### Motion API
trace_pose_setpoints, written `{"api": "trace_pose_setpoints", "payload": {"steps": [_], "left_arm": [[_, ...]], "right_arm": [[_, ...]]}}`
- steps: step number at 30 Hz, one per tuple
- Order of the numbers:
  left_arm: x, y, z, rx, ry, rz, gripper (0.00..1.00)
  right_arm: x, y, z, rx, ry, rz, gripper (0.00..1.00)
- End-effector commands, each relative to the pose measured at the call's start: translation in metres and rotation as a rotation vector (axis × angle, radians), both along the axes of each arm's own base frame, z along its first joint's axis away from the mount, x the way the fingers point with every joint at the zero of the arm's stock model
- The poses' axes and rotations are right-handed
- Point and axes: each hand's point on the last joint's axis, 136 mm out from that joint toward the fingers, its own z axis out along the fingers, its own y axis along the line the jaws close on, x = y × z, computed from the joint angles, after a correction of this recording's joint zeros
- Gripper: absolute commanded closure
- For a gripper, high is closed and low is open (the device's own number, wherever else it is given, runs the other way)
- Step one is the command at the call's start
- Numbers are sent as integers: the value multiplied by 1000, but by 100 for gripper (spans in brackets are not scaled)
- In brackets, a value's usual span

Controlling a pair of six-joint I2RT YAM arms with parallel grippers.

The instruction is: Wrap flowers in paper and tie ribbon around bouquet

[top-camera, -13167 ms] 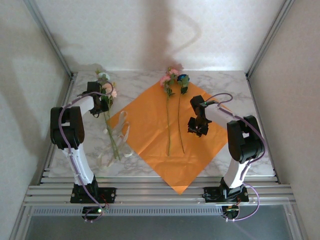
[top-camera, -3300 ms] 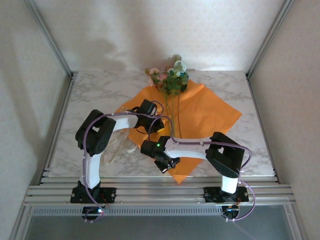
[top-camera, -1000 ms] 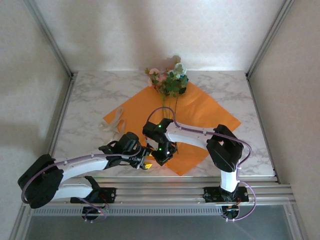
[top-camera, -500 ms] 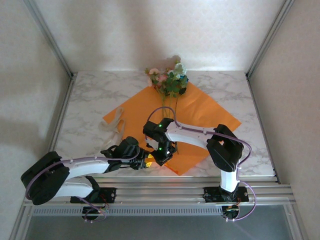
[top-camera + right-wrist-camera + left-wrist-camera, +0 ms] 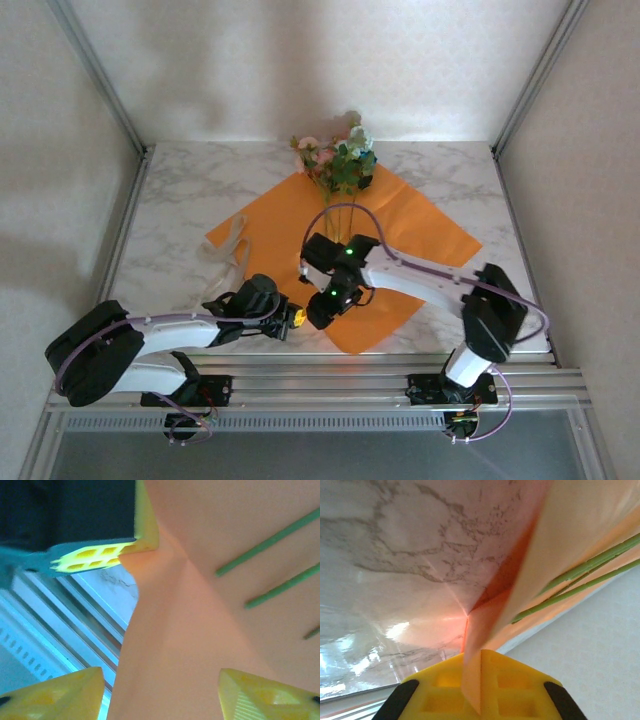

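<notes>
The left gripper [image 5: 291,318] is clamped tight on the near-left edge of the orange paper [image 5: 405,235]. Just at its 3 o'clock, the right gripper [image 5: 320,308] straddles that fold with jaws wide, gripping nothing. The flowers [image 5: 338,165] lie at the sheet's 12 o'clock corner, and the ribbon [image 5: 228,250] at its 9 o'clock.

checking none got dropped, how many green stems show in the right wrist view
3. All lie on the orange paper at the right: the top stem, one below it, and a short bit at the edge. Others may be hidden.
</notes>
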Motion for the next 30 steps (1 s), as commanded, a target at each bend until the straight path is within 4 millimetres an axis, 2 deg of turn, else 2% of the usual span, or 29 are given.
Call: {"api": "trace_pose_setpoints", "payload": {"steps": [1,6,9,14,18,25,27,30], "left_arm": [[4,1,3,-68,81,127,100],[5,2,0,-72,96,139,100],[6,3,1,-74,95,139,100],[5,4,1,-75,96,137,100],[6,6,0,-72,96,140,100],[7,6,0,-73,96,140,100],[7,6,0,-74,96,137,100],[7,6,0,-72,96,136,100]], "right_arm": [[3,-1,14,83,-80,40,34],[-15,3,38,312,-179,215,31],[-21,-4,53,416,-287,292,21],[-40,-24,39,321,-228,428,19],[-52,-28,31,284,-184,495,20],[-49,-28,10,187,-138,499,29],[-46,-25,8,175,-140,492,35],[-36,-25,4,142,-172,474,49]]}}
